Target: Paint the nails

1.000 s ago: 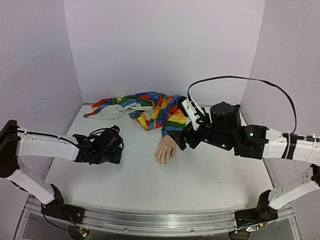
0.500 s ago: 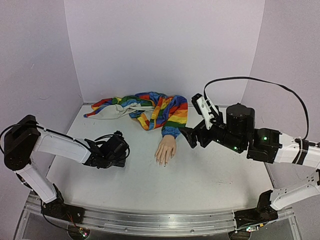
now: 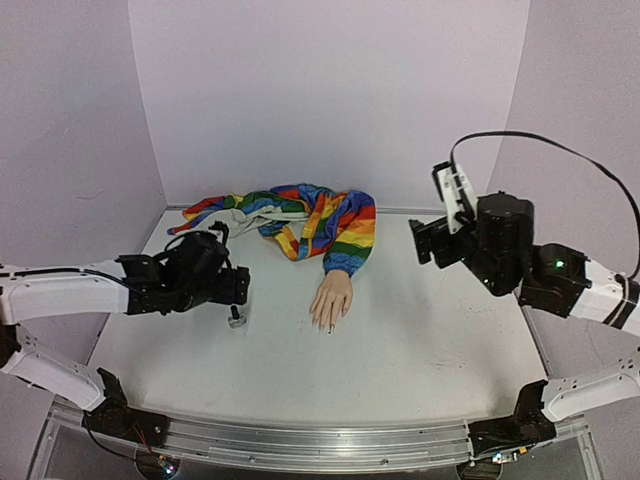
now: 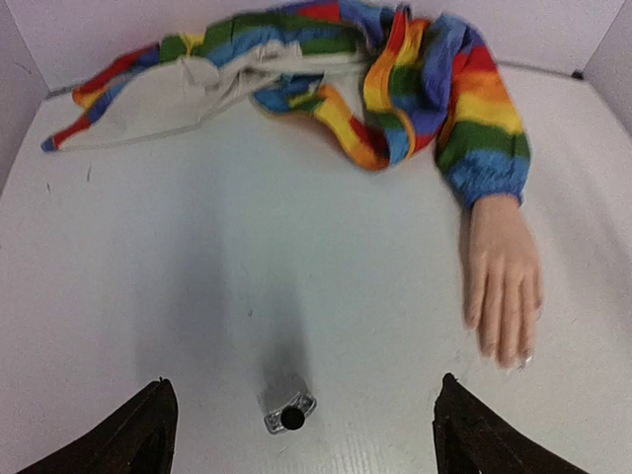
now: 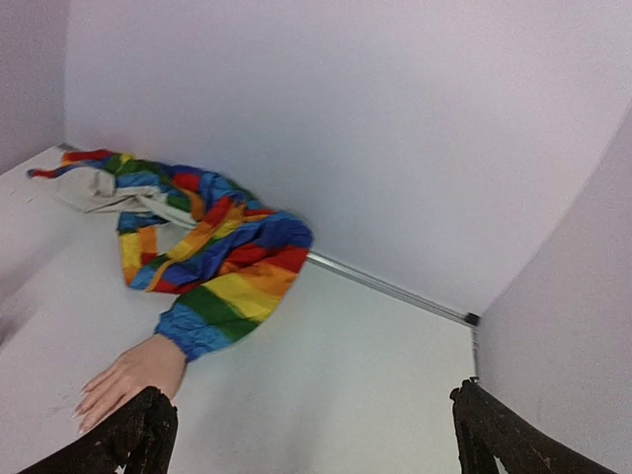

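Note:
The pale mannequin hand [image 3: 332, 298] lies palm down at mid-table, at the end of the rainbow sleeve [image 3: 325, 225]. Its nails [image 3: 325, 325] are tiny specks at the fingertips facing the near edge. They also show in the left wrist view, nails [image 4: 518, 359] on the hand [image 4: 504, 281]. A small bottle [image 3: 237, 317] with a black cap [image 4: 292, 419] stands free on the table. My left gripper [image 3: 236, 290] hangs open just above it, fingers wide on either side. At the right, my right gripper [image 3: 424, 241] is raised and open, empty, well away from the hand [image 5: 128, 380].
The rest of the rainbow garment [image 3: 250, 210] is bunched against the back wall [image 3: 330, 100]. Side walls close in the white table [image 3: 420, 350] on the left and right.
My left gripper has opened and lifted, leaving the small bottle standing on the table. The right arm has drawn back to the right and upward, away from the mannequin hand.

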